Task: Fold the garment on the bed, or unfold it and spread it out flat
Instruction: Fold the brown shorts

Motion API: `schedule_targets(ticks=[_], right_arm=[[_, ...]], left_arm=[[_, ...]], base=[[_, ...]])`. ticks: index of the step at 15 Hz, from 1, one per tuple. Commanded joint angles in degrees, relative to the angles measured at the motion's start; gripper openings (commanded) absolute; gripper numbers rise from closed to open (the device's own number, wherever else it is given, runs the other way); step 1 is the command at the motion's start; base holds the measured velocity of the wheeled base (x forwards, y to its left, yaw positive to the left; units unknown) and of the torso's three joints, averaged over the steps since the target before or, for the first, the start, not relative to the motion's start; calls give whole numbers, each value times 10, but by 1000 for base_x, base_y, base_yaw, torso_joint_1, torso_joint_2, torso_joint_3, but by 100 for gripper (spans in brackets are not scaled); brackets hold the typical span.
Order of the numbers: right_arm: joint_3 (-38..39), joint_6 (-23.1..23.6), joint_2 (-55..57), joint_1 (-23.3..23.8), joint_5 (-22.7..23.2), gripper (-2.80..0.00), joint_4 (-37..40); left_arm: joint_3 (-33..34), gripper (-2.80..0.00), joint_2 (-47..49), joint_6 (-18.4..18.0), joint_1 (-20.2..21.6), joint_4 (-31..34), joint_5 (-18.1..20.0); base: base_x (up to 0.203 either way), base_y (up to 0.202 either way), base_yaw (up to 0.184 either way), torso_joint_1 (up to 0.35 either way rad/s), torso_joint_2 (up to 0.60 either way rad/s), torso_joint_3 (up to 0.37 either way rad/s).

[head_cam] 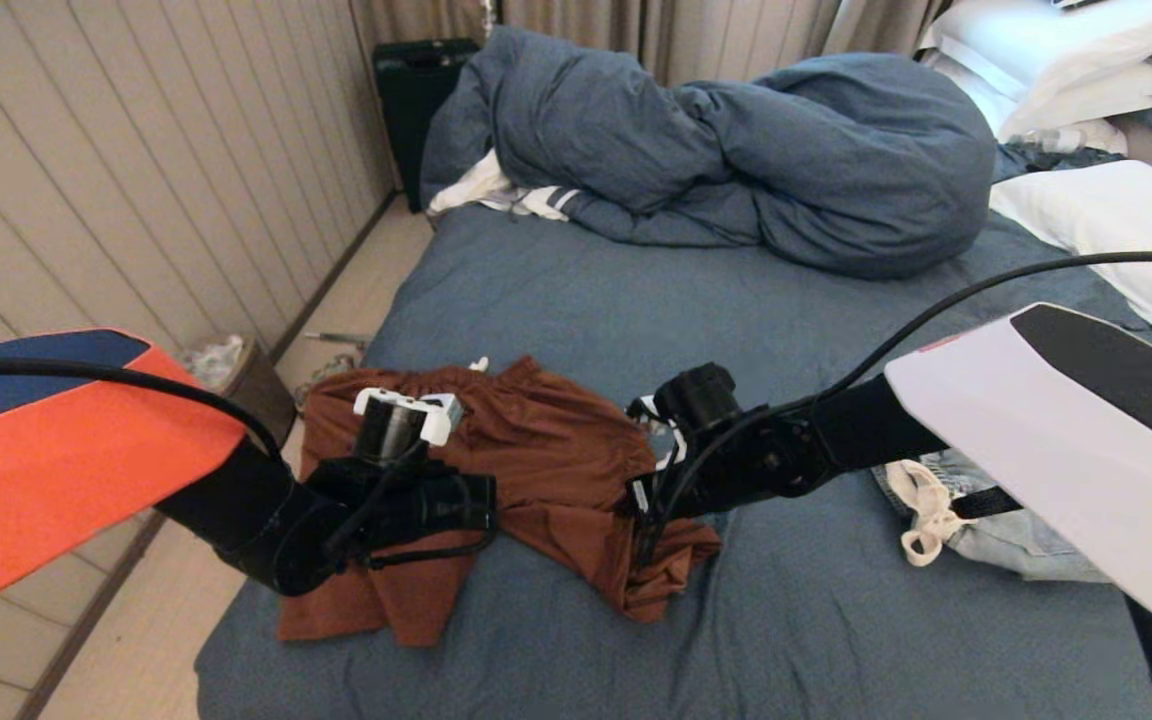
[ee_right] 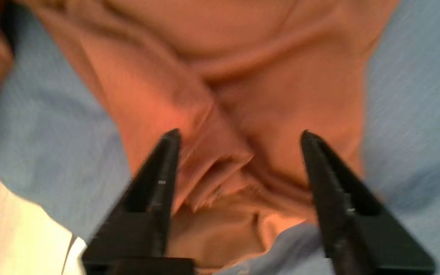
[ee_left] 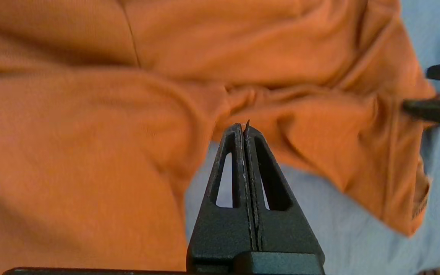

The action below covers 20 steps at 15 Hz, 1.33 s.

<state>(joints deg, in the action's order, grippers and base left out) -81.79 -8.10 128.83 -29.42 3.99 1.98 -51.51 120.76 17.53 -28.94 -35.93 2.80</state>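
Rumpled rust-brown garment (head_cam: 536, 470) on wrinkled slate-blue bed (head_cam: 576, 310).

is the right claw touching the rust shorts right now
Cannot tell. In the right wrist view the right claw stands open above a bunched fold of the rust shorts, but no contact or gap shows plainly.
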Motion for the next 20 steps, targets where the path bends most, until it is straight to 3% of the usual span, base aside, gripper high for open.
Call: schedule_targets(ticks=[1,5,6,16,20], right_arm=[[18,-2,7,-23,1,0,-1],[29,-3,11,-33,1,0,-1],[34,-3,11,-38,0,-280,-2],[42,-6,17,-51,-6,-280,-19],[52,-6,-42,-46,-23,-280,-21]], left_arm=[[25,-280,-13,0,0,-23,0],[35,-280,-18,-1,0,-27,0],[35,-280,-18,-1,0,-27,0],[40,-280,-19,-1,-2,-28,0],[40,-280,-26,-1,-2,-29,0]], base=[[0,0,0,0,0,0],[0,0,0,0,0,0],[0,0,0,0,0,0],[0,0,0,0,0,0],[0,0,0,0,0,0]])
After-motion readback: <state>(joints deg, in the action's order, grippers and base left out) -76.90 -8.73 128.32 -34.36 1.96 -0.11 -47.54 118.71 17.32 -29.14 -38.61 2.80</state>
